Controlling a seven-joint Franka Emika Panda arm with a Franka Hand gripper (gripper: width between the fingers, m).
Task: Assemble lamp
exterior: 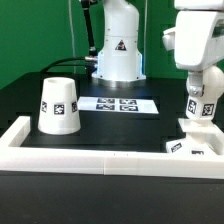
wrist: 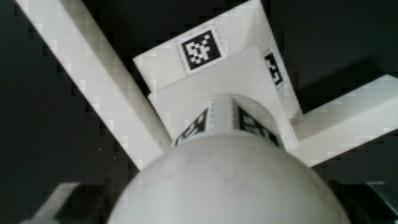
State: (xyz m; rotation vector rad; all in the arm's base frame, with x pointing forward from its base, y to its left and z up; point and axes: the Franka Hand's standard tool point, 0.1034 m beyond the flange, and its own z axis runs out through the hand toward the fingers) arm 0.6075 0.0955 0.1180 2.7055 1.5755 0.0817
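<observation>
My gripper [exterior: 202, 90] is shut on the white lamp bulb [exterior: 196, 108], held upright over the white lamp base [exterior: 195, 146] at the exterior view's right, near the front wall. In the wrist view the bulb [wrist: 222, 165] fills the middle between my dark fingers [wrist: 61, 206], and the gripper [wrist: 217, 208] is closed round it. Its tagged lower end points at the base [wrist: 217, 55]; I cannot tell whether it touches. The white lamp hood [exterior: 58, 105] with a tag stands alone on the exterior view's left.
A white wall [exterior: 90, 160] runs along the table's front and left edges, and shows as white bars in the wrist view [wrist: 89, 75]. The marker board [exterior: 118, 103] lies in the middle. The arm's base [exterior: 118, 50] stands at the back.
</observation>
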